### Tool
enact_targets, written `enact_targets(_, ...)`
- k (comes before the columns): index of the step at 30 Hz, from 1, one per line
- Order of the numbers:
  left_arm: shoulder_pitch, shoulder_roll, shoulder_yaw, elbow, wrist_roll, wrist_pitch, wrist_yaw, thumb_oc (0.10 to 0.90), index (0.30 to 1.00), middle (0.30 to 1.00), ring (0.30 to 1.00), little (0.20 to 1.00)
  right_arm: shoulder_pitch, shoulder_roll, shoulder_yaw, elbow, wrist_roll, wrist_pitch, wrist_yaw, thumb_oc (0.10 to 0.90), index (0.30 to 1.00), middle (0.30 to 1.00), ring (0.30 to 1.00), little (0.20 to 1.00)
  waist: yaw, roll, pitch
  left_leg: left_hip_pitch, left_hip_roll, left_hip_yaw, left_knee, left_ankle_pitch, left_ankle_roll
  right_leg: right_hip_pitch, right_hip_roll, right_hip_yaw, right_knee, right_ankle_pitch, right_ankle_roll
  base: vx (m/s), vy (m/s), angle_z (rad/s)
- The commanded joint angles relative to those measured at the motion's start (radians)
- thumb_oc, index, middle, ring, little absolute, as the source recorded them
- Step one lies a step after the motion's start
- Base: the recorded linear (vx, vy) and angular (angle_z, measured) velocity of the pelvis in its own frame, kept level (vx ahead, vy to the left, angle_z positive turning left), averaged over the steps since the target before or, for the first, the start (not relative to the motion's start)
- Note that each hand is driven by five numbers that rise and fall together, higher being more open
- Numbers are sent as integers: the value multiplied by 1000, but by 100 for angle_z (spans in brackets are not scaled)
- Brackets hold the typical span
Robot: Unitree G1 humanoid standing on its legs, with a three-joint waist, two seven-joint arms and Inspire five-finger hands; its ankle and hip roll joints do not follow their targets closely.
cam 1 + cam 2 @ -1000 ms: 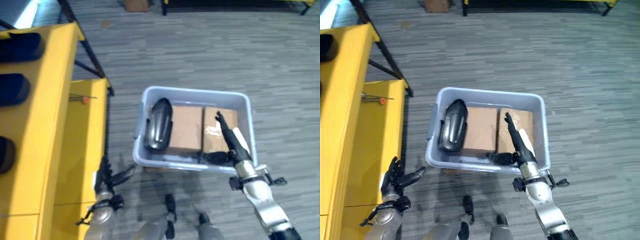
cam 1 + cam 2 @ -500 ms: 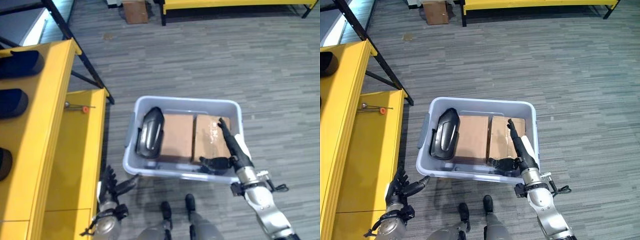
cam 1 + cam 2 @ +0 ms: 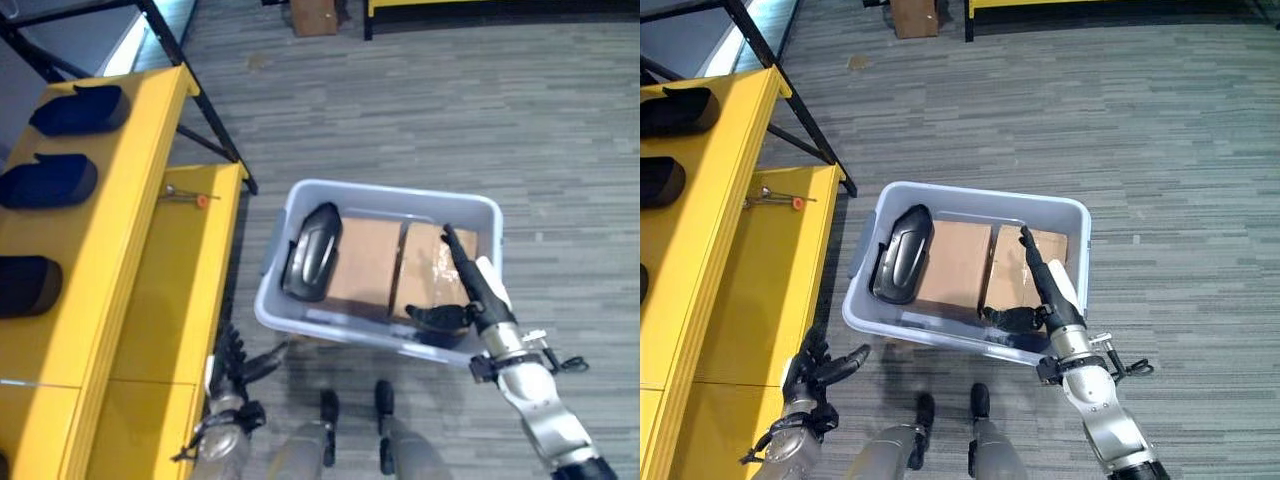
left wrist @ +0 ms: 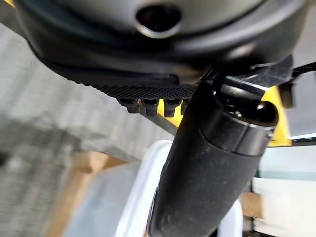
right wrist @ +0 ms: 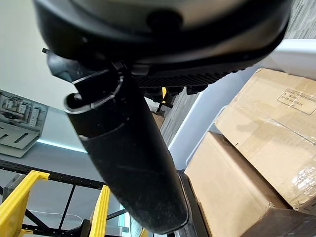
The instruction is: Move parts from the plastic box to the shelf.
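A grey-blue plastic box stands on the floor. Inside it at the left lies a black curved part, beside two cardboard cartons. My right hand is open, its straight fingers stretched over the right carton and its thumb pointing along the box's near wall. It holds nothing. My left hand hangs low and open between the box's near left corner and the yellow shelf, also holding nothing.
The yellow shelf runs down the left side, with dark parts lying on its upper tier. A small orange-tipped tool rests on the lower tier. A brown carton sits far off on the carpet.
The whole picture has shifted, so the camera moved. Relative to the box, my right hand stays over the right carton and my left hand stays low by the shelf.
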Motion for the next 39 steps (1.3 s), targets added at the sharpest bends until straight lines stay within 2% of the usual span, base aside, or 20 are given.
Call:
enact_targets(1,-2,41,16,-103,4,-68,1,900,1000,1000,1000,1000,-51,-42,-57,-59,14,-102,-51,900,1000,1000,1000,1000,-9,35,-71,63,54,-36,-206,137,-12,18,1,91,139,-199,111,77,223,50)
enact_targets(3,-3,41,19,-99,9,-70,1,900,1000,1000,1000,1000,-53,-40,-50,-57,10,-99,-47,900,1000,1000,1000,1000,-9,54,-79,75,57,-10,-238,149,-21,20,4,111,128,-185,116,76,201,2)
enact_targets(4,-3,41,19,-98,9,-70,1,900,1000,1000,1000,1000,-53,-40,-50,-58,10,-98,-47,900,1000,1000,1000,1000,-7,54,-79,77,57,-8,-239,150,-21,20,5,113,126,-184,117,58,163,-43)
enact_targets(8,0,52,26,-103,27,-81,0,900,1000,1000,1000,1000,-48,-19,-57,-68,12,-98,-47,900,1000,1000,1000,1000,-2,64,-88,103,30,47,-244,127,-15,50,-41,120,70,-161,138,79,223,-44)
enact_targets(15,-5,72,39,-107,34,-87,9,900,1000,1000,1000,1000,-50,5,-43,-58,-5,-90,-49,900,1000,1000,1000,1000,5,42,-105,100,7,109,-230,89,1,44,-86,143,16,-121,171,48,138,-8)
enact_targets(20,-7,85,41,-118,44,-85,12,900,1000,1000,1000,1000,-52,-10,-59,-70,-42,-87,-57,900,1000,1000,1000,1000,1,21,-100,70,2,123,-215,81,5,21,-99,138,5,-110,180,32,42,-3)
enact_targets(24,0,91,49,-131,47,-83,8,900,1000,1000,1000,1000,-110,-97,-89,-88,-128,-77,-79,900,1000,1000,1000,1000,8,3,-89,60,6,126,-227,90,5,5,-94,133,8,-110,180,7,4,-1)
enact_targets(27,4,102,52,-140,41,-87,-2,900,1000,1000,1000,1000,-200,-221,-94,-69,-199,-73,-98,900,1000,1000,1000,1000,21,-13,-76,53,10,124,-238,100,0,-6,-90,123,8,-109,181,-14,-23,-1)
enact_targets(28,3,101,53,-140,41,-87,-2,900,1000,1000,1000,1000,-204,-223,-92,-66,-199,-74,-99,900,1000,1000,1000,1000,20,-12,-75,53,10,124,-239,101,0,-6,-90,123,9,-109,181,-33,-33,4)
enact_targets(31,1,119,45,-135,29,-90,-13,900,1000,1000,1000,1000,-276,-353,-60,-28,-281,-52,-87,900,1000,1000,1000,1000,37,-23,-53,43,11,116,-239,107,-3,-17,-87,112,16,-109,181,-25,-20,2)
enact_targets(32,1,118,46,-135,29,-90,-13,900,1000,1000,1000,1000,-280,-355,-57,-25,-281,-53,-89,900,1000,1000,1000,1000,35,-21,-52,42,12,116,-238,107,-3,-17,-86,112,17,-109,181,0,0,0)
enact_targets(34,-5,131,34,-136,23,-93,-16,900,1000,1000,1000,1000,-356,-443,-1,1,-327,-47,-71,900,1000,1000,1000,1000,48,-28,-28,27,11,106,-230,110,-6,-27,-85,103,31,-113,179,-48,-31,12)
enact_targets(35,-6,130,35,-135,23,-94,-16,900,1000,1000,1000,1000,-361,-443,3,5,-327,-48,-72,900,1000,1000,1000,1000,46,-28,-27,26,11,106,-229,110,-6,-28,-85,102,32,-113,179,-59,-50,12)
enact_targets(36,-9,135,27,-134,18,-94,-17,900,1000,1000,1000,1000,-407,-486,46,28,-362,-37,-53,900,1000,1000,1000,1000,59,-30,-14,15,10,99,-227,114,-8,-36,-85,93,41,-115,177,-28,-25,10)
enact_targets(38,-10,134,27,-135,17,-94,-16,900,1000,1000,1000,1000,-421,-495,58,36,-366,-36,-52,900,1000,1000,1000,1000,60,-28,-10,12,10,97,-226,115,-9,-39,-85,89,45,-117,177,-25,-26,12)
enact_targets(39,-14,139,17,-135,16,-93,-17,900,1000,1000,1000,1000,-464,-536,105,58,-403,-30,-33,900,1000,1000,1000,1000,71,-27,4,2,8,92,-223,119,-10,-47,-84,80,55,-120,175,-28,-21,12)
